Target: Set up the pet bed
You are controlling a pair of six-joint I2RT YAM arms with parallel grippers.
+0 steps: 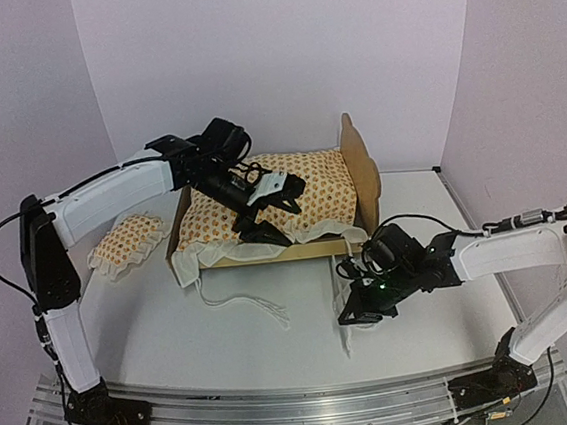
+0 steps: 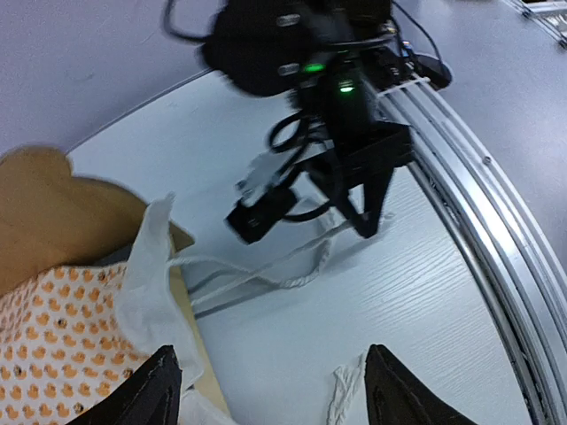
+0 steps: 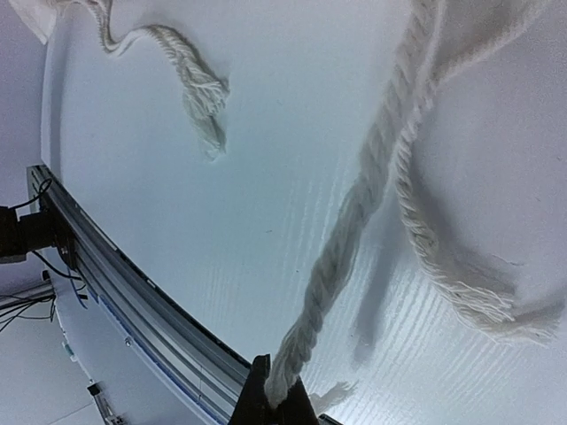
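The pet bed [image 1: 362,170] stands at the table's back middle, its plywood headboard [image 2: 44,212] to the right. An orange-dotted cushion [image 1: 311,185] lies in the frame, its cream edge [image 2: 146,283] hanging over the front rail. My left gripper [image 1: 260,227] hovers over the cushion's front edge, open [image 2: 275,390], with nothing between its fingers. My right gripper [image 1: 358,308] sits low on the table in front of the bed's right corner. It is shut [image 3: 275,400] on the end of a white tie cord [image 3: 372,204] that runs up toward the cushion.
A small ruffled orange-dotted pillow [image 1: 126,243] lies on the table left of the bed. Loose white ties [image 1: 242,302] trail over the table in front of the bed, and another frayed tie end [image 3: 199,84] lies nearby. The metal rail [image 1: 303,412] edges the near side.
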